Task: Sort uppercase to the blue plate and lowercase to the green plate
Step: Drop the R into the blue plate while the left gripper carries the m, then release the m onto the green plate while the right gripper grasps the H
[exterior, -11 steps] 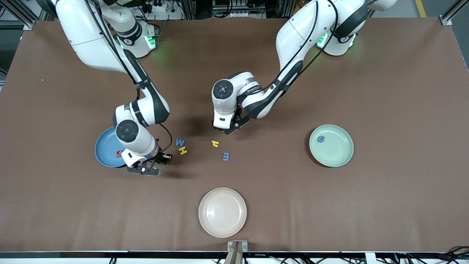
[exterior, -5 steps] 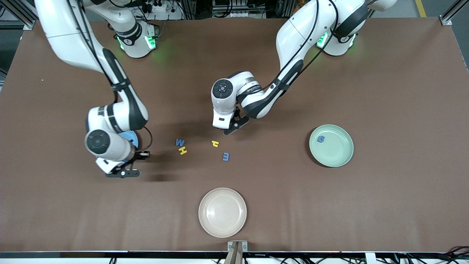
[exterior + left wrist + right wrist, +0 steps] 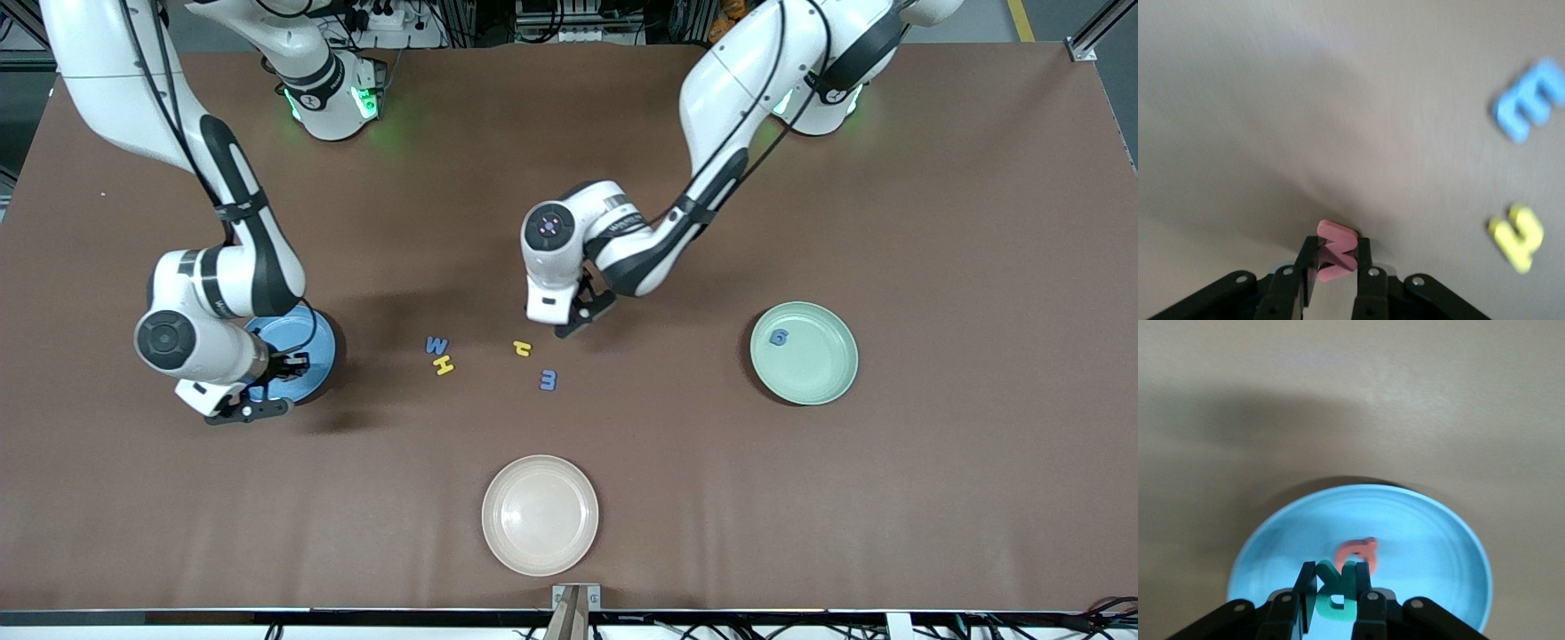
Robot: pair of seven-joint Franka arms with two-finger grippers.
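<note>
Right claw [image 3: 1336, 600] is clamped on the teal R [image 3: 1336, 592], hanging over the blue plate [image 3: 316, 342] at the right arm's end of the table. Red Q [image 3: 1357, 551] already lies in that plate, so the R looks lined up for a drop beside it, not on top of it.

Left claw [image 3: 1336, 261] is clenched on the red w [image 3: 1335, 250], pinched across its thin edges. Can't tell whether the letter has cleared the table yet. My read: it grips low and narrow because the foam is flat and small.

Landmark = yellow H [image 3: 444, 364]:
- blue W [image 3: 436, 345] just beside it, farther from the front camera.
- yellow h [image 3: 523, 348] near it, toward the left arm's end.
- blue m [image 3: 548, 380] a bit past the h, same direction, slightly nearer the camera.
- green plate [image 3: 831, 378] well apart, at the left arm's end, with the blue g [image 3: 779, 337] inside.
- cream plate [image 3: 540, 514] well nearer the camera, nothing in it, not part of the sort.

Judgement: two letters placed, two in hand, four left on the table.

Table [image 3: 960, 222] is covered in a matte brown mat with faint creases. Aluminium frame, cables and power strips run along the edge where the arm bases stand.
</note>
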